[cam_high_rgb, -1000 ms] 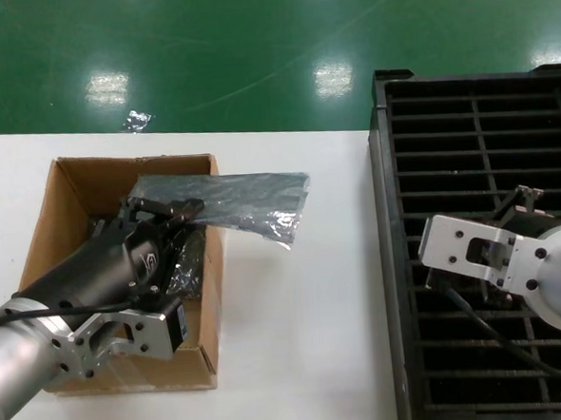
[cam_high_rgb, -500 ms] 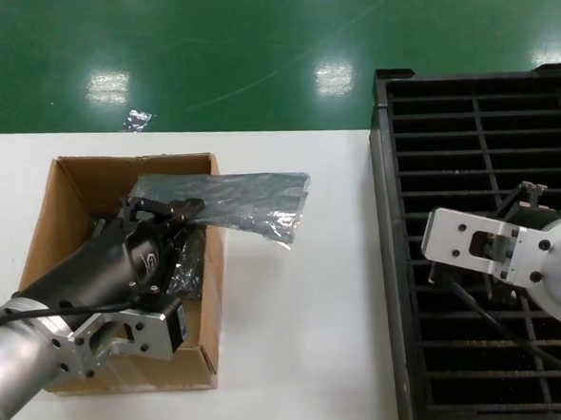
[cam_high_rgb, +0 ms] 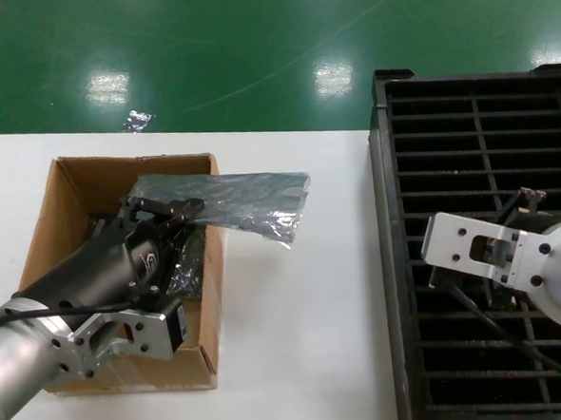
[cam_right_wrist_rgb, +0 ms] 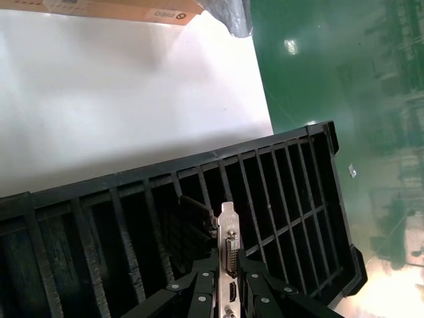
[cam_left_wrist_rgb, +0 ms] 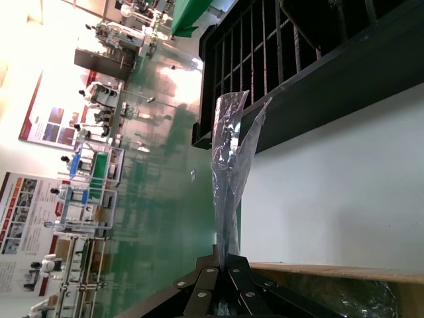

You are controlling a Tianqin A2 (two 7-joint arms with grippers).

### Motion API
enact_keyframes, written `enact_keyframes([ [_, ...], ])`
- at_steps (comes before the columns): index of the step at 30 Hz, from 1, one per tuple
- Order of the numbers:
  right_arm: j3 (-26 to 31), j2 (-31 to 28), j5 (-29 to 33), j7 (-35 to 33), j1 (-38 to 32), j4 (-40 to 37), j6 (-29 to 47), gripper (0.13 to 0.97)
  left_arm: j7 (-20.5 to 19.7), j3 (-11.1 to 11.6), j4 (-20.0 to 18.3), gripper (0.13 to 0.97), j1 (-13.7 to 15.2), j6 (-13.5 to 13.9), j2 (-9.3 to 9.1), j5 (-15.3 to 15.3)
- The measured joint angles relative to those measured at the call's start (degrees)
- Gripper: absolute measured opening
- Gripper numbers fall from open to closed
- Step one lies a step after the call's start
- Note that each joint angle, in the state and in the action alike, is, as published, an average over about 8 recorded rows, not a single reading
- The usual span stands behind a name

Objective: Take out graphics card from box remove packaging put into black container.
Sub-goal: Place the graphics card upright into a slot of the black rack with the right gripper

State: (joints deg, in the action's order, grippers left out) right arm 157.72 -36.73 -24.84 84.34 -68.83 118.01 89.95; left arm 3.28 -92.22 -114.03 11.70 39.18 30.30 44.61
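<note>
While my right hand [cam_right_wrist_rgb: 225, 281] pinches the graphics card [cam_right_wrist_rgb: 228, 248] over the black container [cam_right_wrist_rgb: 298, 199], I judge a tilted card could jam across its dividers

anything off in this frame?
One thing: the empty packaging hangs out past the box rim over the table, pinched by the left gripper. The right gripper holds the graphics card upright over the black container.

The packaging [cam_high_rgb: 232, 201] is shiny, crinkly plastic — the box [cam_high_rgb: 75, 194] is rough brown cardboard. The black container [cam_high_rgb: 482, 160] is matt plastic; the floor [cam_high_rgb: 251, 40] is glossy green.
</note>
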Motion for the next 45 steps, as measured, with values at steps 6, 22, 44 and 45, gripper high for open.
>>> enact_keyframes([
  [6,0.0,-0.3,-1.0,0.1,-0.1,0.0,0.0,0.178,0.0,0.0,0.0,0.139,0.0,0.0,0.00,0.0],
  [22,0.0,-1.1,-3.4,0.6,-1.4,0.0,0.0,0.178,0.0,0.0,0.0,0.139,0.0,0.0,0.00,0.0],
  [44,0.0,-2.2,-5.7,-0.2,-4.4,0.0,0.0,0.178,0.0,0.0,0.0,0.139,0.0,0.0,0.00,0.0],
  [45,0.0,-2.1,-5.8,-0.3,-4.6,0.0,0.0,0.178,0.0,0.0,0.0,0.139,0.0,0.0,0.00,0.0],
])
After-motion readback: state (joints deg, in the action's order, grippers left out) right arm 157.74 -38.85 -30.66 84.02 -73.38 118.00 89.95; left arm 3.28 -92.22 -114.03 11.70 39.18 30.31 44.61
